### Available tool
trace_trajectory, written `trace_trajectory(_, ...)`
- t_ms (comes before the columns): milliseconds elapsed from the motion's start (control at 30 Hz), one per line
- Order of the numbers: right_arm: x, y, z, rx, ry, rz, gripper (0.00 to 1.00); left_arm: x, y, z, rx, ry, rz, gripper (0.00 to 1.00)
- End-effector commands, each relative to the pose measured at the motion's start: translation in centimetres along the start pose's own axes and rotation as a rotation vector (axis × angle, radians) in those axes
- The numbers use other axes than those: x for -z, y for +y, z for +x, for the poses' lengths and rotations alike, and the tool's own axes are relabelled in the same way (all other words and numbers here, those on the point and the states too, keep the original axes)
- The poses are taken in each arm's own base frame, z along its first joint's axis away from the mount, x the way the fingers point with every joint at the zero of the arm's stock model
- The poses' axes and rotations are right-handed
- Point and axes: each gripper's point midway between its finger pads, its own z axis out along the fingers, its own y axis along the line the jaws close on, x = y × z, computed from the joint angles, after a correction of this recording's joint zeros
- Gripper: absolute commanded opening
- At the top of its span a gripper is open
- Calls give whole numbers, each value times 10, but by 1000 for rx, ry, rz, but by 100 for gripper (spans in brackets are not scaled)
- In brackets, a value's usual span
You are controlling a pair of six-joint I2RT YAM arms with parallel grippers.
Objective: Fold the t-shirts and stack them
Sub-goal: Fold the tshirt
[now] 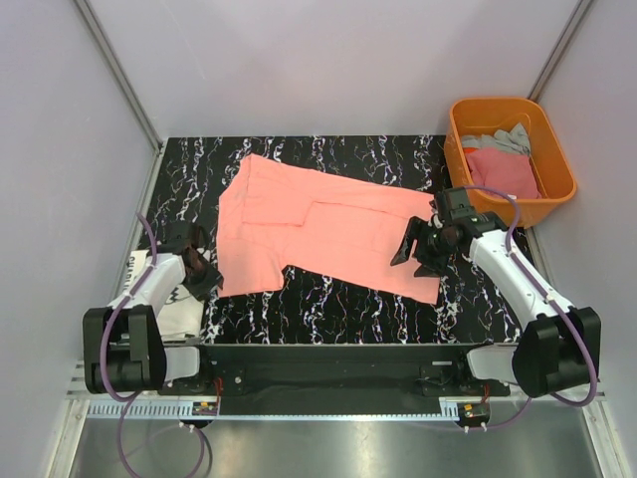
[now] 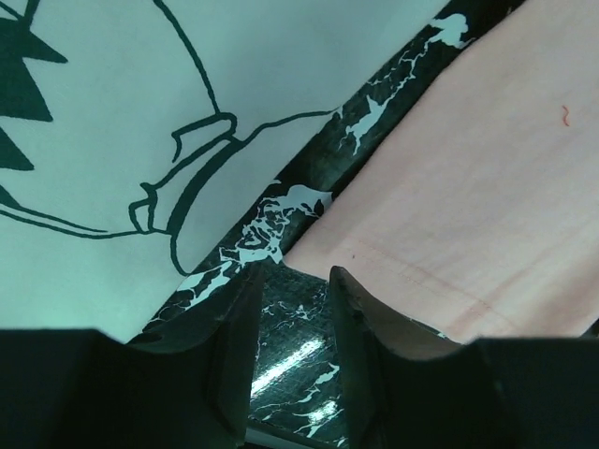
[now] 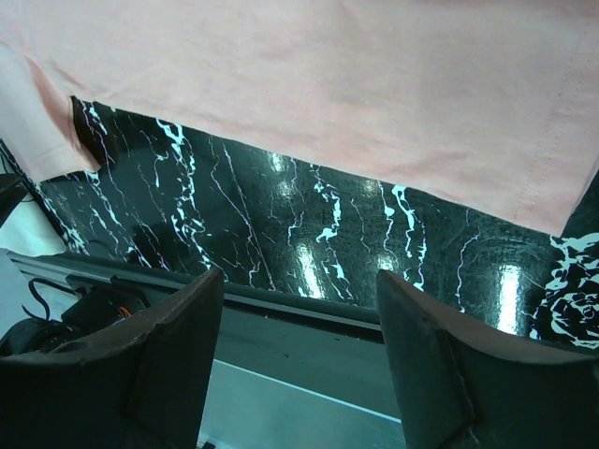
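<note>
The pink t-shirt [image 1: 318, 224] lies flat on the black table [image 1: 338, 304], its length slanting from far left to near right. The left gripper [image 2: 292, 281] sits at its near-left corner, jaws slightly apart and empty. The right gripper [image 1: 418, 254] hovers wide open at its right end.

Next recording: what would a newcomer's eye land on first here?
A big salmon-pink t-shirt lies spread, partly folded, across the middle of the black marbled table, with the open right tool above its right edge. Off the far right corner stands an orange tub with pink cloth and grey cloth inside. A white printed t-shirt lies at the near left, by the left tool.
</note>
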Motion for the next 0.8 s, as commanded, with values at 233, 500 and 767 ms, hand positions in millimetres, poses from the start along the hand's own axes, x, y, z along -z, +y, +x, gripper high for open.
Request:
trace_trajectory(233,10,11,-6,27,-49,-57,73,-15,0,-1,23,6,0,41)
trace_trajectory(500,7,8,-4,38,-41,-49,73,-31,-5,12,15,82,27,42)
trace_trajectory(767,7,8,-3,28,-39,-48,74,-32,12,13,59,75,-4,21)
